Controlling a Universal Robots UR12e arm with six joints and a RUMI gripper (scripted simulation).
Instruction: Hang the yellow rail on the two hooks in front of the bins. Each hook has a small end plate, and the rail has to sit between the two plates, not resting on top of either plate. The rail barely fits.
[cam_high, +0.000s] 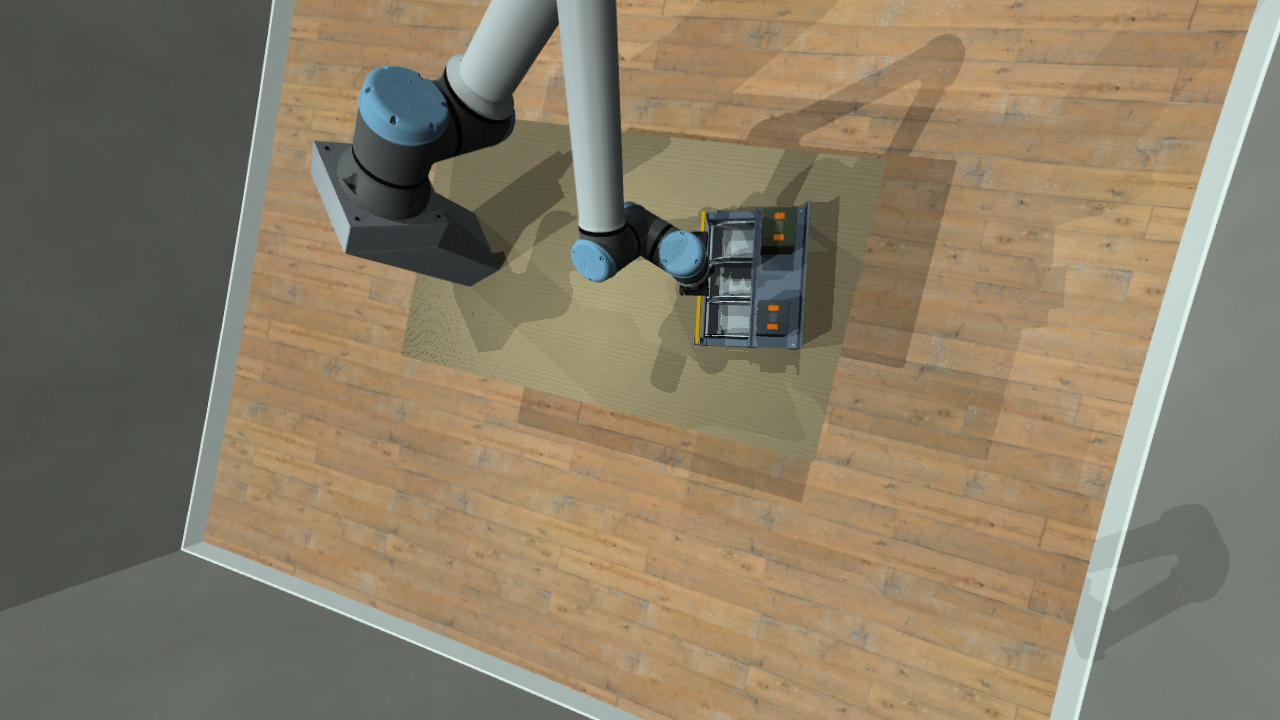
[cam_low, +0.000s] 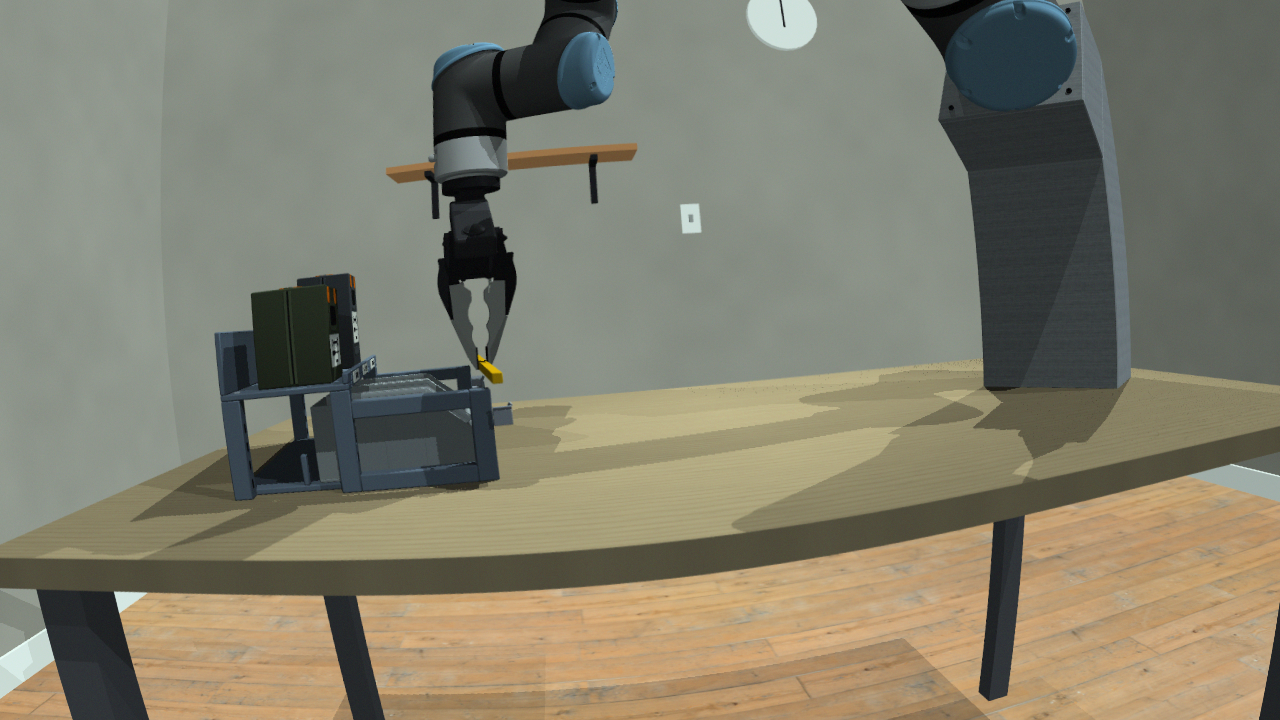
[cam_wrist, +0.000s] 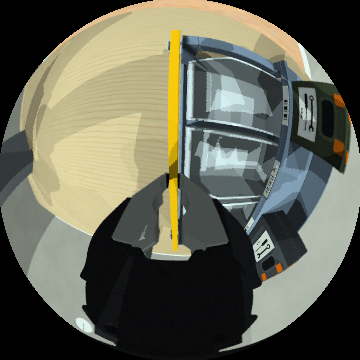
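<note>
The yellow rail (cam_high: 698, 320) (cam_low: 491, 369) (cam_wrist: 174, 100) runs lengthwise along the front of the bin rack. My gripper (cam_low: 483, 354) (cam_wrist: 173, 174) is shut on the rail and points straight down. In the exterior view the rail is above the grey hook (cam_low: 503, 414) at the rack's front, with a visible gap between them. In the wrist view a small part of a hook (cam_wrist: 169, 46) shows beside the rail's far end. The other hook is hard to make out near the fingers. Whether the rail's ends line up between the end plates cannot be told.
The blue-grey rack (cam_high: 802, 277) (cam_low: 486, 438) holds clear bins (cam_high: 733, 317) (cam_wrist: 232, 95) right beside the rail. A green case (cam_high: 778, 228) (cam_low: 290, 338) (cam_wrist: 320, 122) and a dark case (cam_high: 773, 317) (cam_wrist: 280, 245) stand on its rear shelf. The rack stands on the wooden table (cam_low: 671, 501).
</note>
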